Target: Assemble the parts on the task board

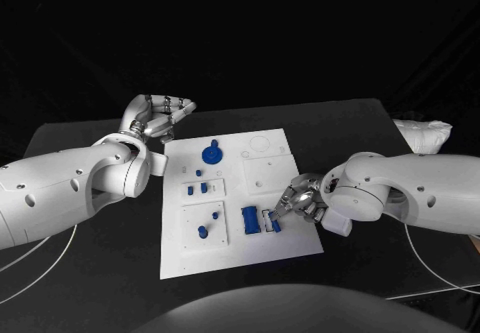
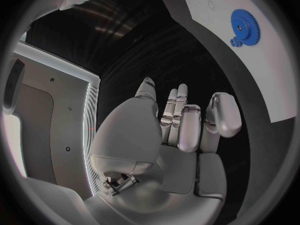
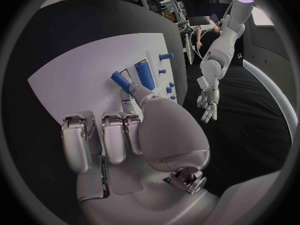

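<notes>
The white board (image 1: 240, 201) lies in the middle of the black tabletop (image 1: 90, 277), blue parts dotted over it. Near its front right corner a long blue block (image 1: 249, 219) stands in a slot, and just beside it the right robot hand (image 1: 296, 201) reaches in over a smaller blue piece (image 1: 272, 220). From above I cannot tell whether that piece is pinched. The right wrist view shows more: the thumb and one finger pinch a blue bar (image 3: 120, 80), the other fingers curled under the palm. A blue gear (image 1: 212, 152) sits at the board's far left part. The left robot hand (image 1: 160, 114) hovers off the board's far left corner, fingers apart and holding nothing; its wrist view shows the gear (image 2: 245, 27) well ahead.
</notes>
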Robot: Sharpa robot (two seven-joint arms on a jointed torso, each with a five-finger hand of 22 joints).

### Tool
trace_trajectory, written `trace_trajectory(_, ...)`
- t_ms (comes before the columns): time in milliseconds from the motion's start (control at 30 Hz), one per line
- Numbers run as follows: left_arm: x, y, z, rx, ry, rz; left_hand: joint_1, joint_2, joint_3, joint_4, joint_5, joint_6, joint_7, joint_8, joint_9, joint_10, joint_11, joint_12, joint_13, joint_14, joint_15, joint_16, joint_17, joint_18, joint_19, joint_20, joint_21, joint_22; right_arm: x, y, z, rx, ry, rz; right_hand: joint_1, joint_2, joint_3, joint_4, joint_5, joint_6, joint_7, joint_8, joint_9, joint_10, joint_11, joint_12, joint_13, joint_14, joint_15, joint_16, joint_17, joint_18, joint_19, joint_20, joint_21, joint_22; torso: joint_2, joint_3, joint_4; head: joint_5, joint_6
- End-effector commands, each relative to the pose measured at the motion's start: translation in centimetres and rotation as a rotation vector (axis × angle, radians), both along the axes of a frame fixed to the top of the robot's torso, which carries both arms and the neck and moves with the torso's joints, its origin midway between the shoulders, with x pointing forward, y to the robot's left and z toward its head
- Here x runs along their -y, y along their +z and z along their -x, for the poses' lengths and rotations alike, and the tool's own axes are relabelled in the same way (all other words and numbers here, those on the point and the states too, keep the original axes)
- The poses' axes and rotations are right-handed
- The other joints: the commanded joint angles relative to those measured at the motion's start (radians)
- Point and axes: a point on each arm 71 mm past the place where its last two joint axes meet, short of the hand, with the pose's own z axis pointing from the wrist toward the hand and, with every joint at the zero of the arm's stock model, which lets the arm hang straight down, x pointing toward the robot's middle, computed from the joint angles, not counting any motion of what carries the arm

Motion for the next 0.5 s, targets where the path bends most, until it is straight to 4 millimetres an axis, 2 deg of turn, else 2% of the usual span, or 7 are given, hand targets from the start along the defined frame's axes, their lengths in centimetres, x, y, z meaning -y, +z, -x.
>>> trace_trajectory(33, 0.24, 0.05, 0.06, 0.003, -0.019, 0.002, -0.002, 0.011, -0.006, 0.002, 0.006, -0.004, 0.000, -0.003, -0.001, -0.003, 0.003, -0.005, -0.001, -0.006, 0.001, -0.004, -0.002, 0.011, -0.001, -0.003, -0.004, 0.144, -0.28, -0.10, 0.27, -0.020, 0.028, -0.001, -0.010, -0.003, 0.014, -0.007, -0.005, 0.012, -0.008, 0.000, -0.001, 0.105, -0.001, 0.002, 0.261, 0.104, -0.003, 0.004, 0.263, -0.014, 0.107, -0.008, 0.005, 0.263, 0.000, 0.0000, -0.0002, 0.000, 0.000)
trace_trajectory(300, 0.26, 0.05, 0.05, 0.003, -0.021, 0.002, -0.002, 0.011, -0.006, 0.002, 0.006, -0.004, 0.000, -0.003, -0.001, -0.003, 0.003, -0.005, -0.001, -0.006, 0.001, -0.004, -0.002, 0.011, -0.001, -0.003, -0.004, 0.144, -0.44, -0.11, 0.28, -0.020, 0.031, -0.002, -0.021, -0.012, 0.005, 0.000, -0.040, 0.012, -0.006, -0.005, -0.017, 0.105, 0.000, 0.002, 0.261, 0.104, -0.002, 0.004, 0.263, -0.014, 0.107, -0.007, 0.005, 0.263, -0.001, -0.0003, -0.0006, -0.001, 0.000)
trace_trajectory(500, 0.26, 0.04, 0.04, 0.002, -0.021, 0.002, -0.002, 0.011, -0.006, 0.002, 0.006, -0.004, 0.000, -0.003, -0.001, -0.003, 0.003, -0.005, -0.001, -0.006, 0.001, -0.004, -0.002, 0.011, -0.001, -0.003, -0.004, 0.144, -0.66, -0.12, 0.26, -0.020, 0.034, 0.000, -0.029, -0.016, -0.002, 0.007, -0.046, -0.002, 0.002, -0.008, -0.029, 0.105, 0.006, 0.002, 0.261, 0.104, 0.002, 0.004, 0.263, -0.014, 0.107, -0.005, 0.005, 0.263, -0.001, 0.0000, -0.0002, 0.000, 0.000)
